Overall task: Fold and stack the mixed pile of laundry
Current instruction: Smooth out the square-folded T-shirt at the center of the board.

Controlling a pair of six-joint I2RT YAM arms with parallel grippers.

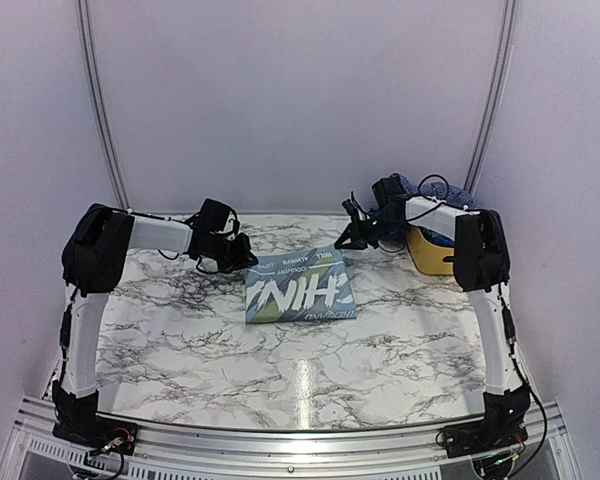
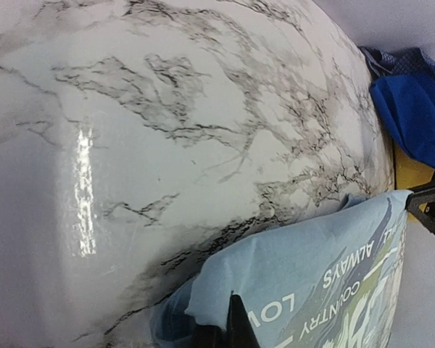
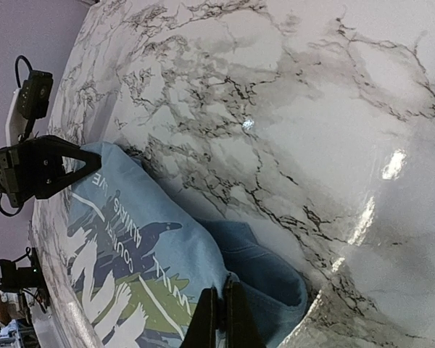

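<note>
— One pale-blue T-shirt (image 1: pixel 298 287) lies folded, print up, on the marble table (image 1: pixel 310 370), toward its back.
— Grippers?
— Left gripper (image 1: pixel 245 260) and right gripper (image 1: pixel 343 240) each pinch a far corner. More blue garments (image 2: pixel 413 116) fill the yellow basket (image 1: pixel 428 255) at right.

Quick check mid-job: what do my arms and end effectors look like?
Both match: left arm and right arm have white links between bulky black joint housings, thin black cables at the wrists. Left end effector and right end effector are black with tapering fingers.
</note>
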